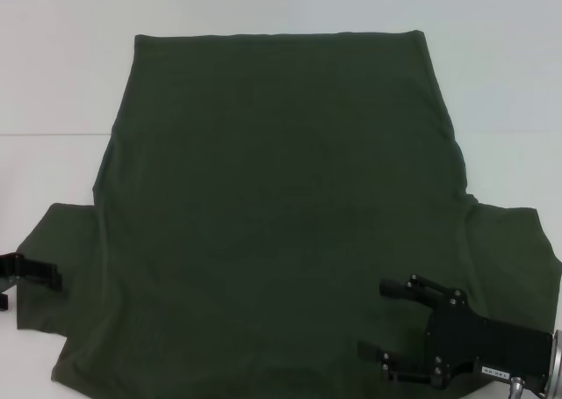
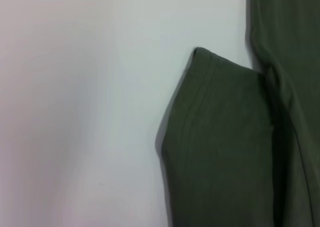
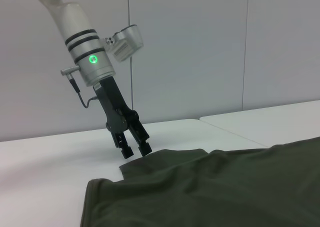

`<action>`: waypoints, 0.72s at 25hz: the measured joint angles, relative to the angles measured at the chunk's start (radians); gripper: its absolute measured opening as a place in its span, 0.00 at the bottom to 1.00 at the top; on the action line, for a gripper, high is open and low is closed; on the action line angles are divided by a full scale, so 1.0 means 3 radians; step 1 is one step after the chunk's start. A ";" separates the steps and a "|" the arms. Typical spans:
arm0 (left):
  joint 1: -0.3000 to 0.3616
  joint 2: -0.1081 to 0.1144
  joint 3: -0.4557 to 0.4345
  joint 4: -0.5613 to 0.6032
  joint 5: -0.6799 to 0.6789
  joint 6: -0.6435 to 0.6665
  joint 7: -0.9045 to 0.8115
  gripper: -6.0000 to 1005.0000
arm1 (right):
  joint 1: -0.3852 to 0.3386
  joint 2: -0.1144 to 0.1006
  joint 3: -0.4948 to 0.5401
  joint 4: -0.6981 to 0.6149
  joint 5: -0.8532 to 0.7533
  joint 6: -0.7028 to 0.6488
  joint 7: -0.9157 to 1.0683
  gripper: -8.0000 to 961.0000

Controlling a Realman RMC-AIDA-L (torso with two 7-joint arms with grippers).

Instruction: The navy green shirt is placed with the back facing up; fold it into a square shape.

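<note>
Dark olive-green cotton shirt (image 1: 281,206) flat on white desk (image 1: 53,83). Left claw (image 3: 135,149) open above sleeve hem (image 2: 187,122); right claw (image 1: 386,324) open, empty, over shirt. Best pinch hem squarely.

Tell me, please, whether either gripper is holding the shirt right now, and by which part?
Nothing is held. The left gripper hovers open at the left sleeve's edge; the right gripper is open above the navy green shirt, near its right sleeve.

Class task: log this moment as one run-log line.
shirt: flat, unfolded | left gripper: open, at left sleeve edge | right gripper: open, above right side
</note>
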 joint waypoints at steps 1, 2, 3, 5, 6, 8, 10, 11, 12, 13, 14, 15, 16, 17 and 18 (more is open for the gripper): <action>0.0000 0.0000 0.0000 0.0000 -0.0003 -0.0002 0.0001 0.91 | 0.0001 0.0000 0.0000 0.0000 0.0000 0.0001 0.0000 0.95; 0.0000 0.0000 0.0000 -0.0001 -0.0008 -0.0007 0.0002 0.91 | 0.0001 0.0000 0.0000 0.0000 0.0000 0.0002 0.0000 0.95; -0.0001 0.0000 0.0000 -0.0001 -0.0012 -0.0014 0.0003 0.91 | 0.0001 0.0000 0.0000 0.0000 0.0000 0.0002 0.0000 0.95; -0.0001 0.0000 0.0000 -0.0002 -0.0012 -0.0027 0.0006 0.91 | 0.0001 0.0000 0.0000 0.0000 0.0000 0.0002 0.0000 0.95; -0.0002 -0.0001 0.0000 -0.0003 -0.0011 -0.0031 0.0007 0.91 | 0.0001 0.0000 0.0000 0.0000 0.0000 0.0002 0.0000 0.95; -0.0003 -0.0003 0.0000 -0.0003 -0.0006 -0.0036 0.0008 0.91 | 0.0000 0.0000 0.0000 0.0000 0.0000 0.0002 0.0000 0.95; -0.0005 -0.0008 0.0001 -0.0003 -0.0001 -0.0041 0.0010 0.91 | 0.0002 0.0003 0.0000 0.0000 -0.0001 0.0002 0.0000 0.95; -0.0007 -0.0010 0.0010 -0.0003 0.0000 -0.0047 0.0012 0.91 | 0.0006 0.0004 0.0002 0.0010 -0.0001 0.0002 0.0000 0.95; -0.0007 -0.0011 0.0026 -0.0003 0.0001 -0.0054 0.0014 0.91 | 0.0009 0.0004 0.0003 0.0019 -0.0001 0.0002 -0.0001 0.95; -0.0007 -0.0012 0.0042 -0.0003 0.0001 -0.0060 0.0015 0.91 | 0.0012 0.0004 0.0005 0.0029 -0.0001 0.0002 -0.0003 0.95; -0.0006 -0.0014 0.0068 -0.0003 0.0002 -0.0068 0.0015 0.91 | 0.0014 0.0003 0.0005 0.0036 -0.0001 0.0002 -0.0004 0.95; -0.0005 -0.0016 0.0080 -0.0003 0.0002 -0.0074 0.0015 0.91 | 0.0015 0.0002 0.0006 0.0038 -0.0001 0.0002 -0.0005 0.95; -0.0003 -0.0019 0.0087 -0.0003 0.0002 -0.0078 0.0014 0.91 | 0.0015 0.0002 0.0006 0.0038 -0.0001 0.0002 -0.0005 0.95; -0.0003 -0.0021 0.0087 -0.0003 0.0002 -0.0079 0.0014 0.91 | 0.0015 0.0001 0.0006 0.0039 -0.0001 0.0002 -0.0007 0.95; -0.0003 -0.0023 0.0087 -0.0003 0.0002 -0.0083 0.0014 0.91 | 0.0015 0.0001 0.0007 0.0039 -0.0001 0.0002 -0.0008 0.95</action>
